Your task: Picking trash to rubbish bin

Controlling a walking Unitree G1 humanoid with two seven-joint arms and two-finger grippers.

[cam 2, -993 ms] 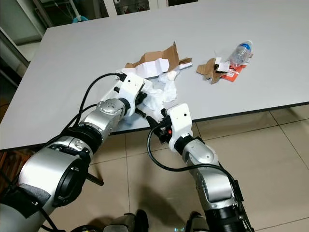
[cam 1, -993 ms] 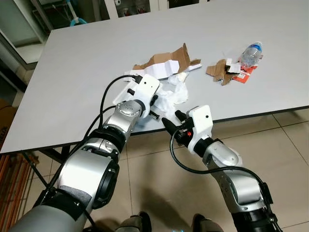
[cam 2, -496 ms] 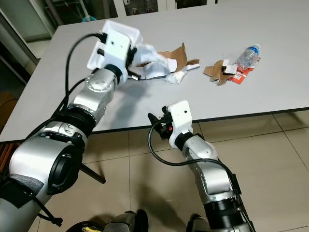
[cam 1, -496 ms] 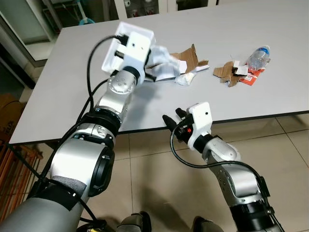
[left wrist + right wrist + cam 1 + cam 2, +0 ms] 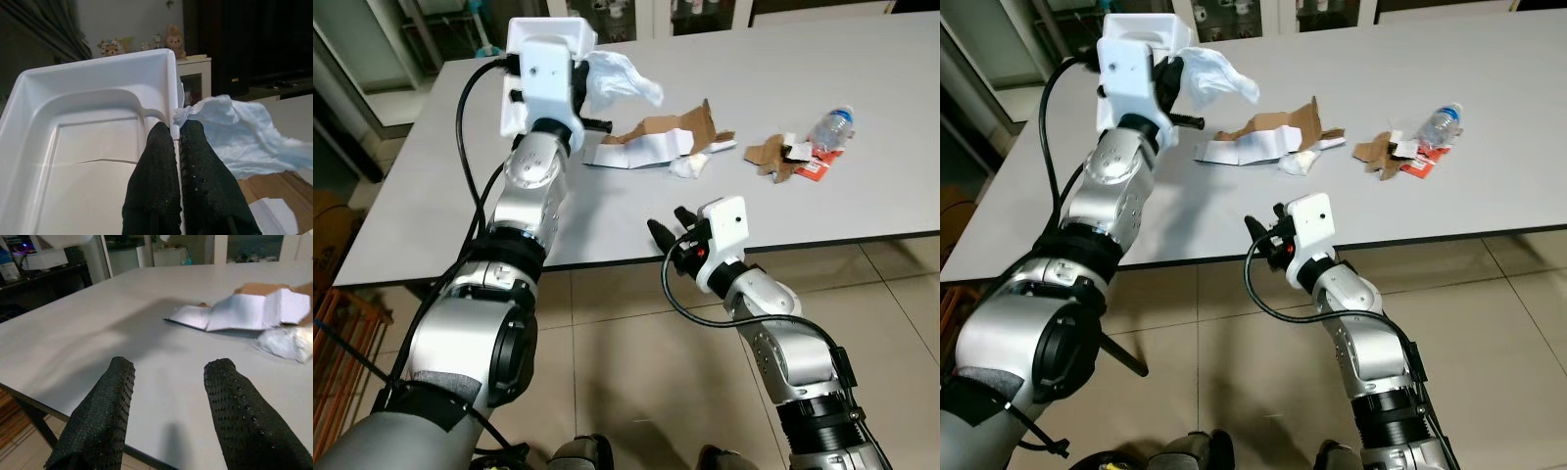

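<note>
Underfoot, a beige tiled floor runs beneath a large grey table, and dark shelving stands at the far end of the room. Nearest, the right gripper hangs just over the table's front edge, a little above the tabletop, its two black fingers spread apart and holding nothing. Since a second ago the left arm has risen from the tabletop, where it was down among the white litter near the edge, and now stands high over the table's far left part. The left gripper has its fingers pressed together on the rim of a white plastic tray, with a crumpled white tissue pinched alongside it and hanging out beyond the fingertips. Left behind on the table, well apart from both grippers, lie a torn cardboard box with a small white wad touching it, then a scrap pile of cardboard and red wrapper, and beside that a clear plastic bottle on its side.
</note>
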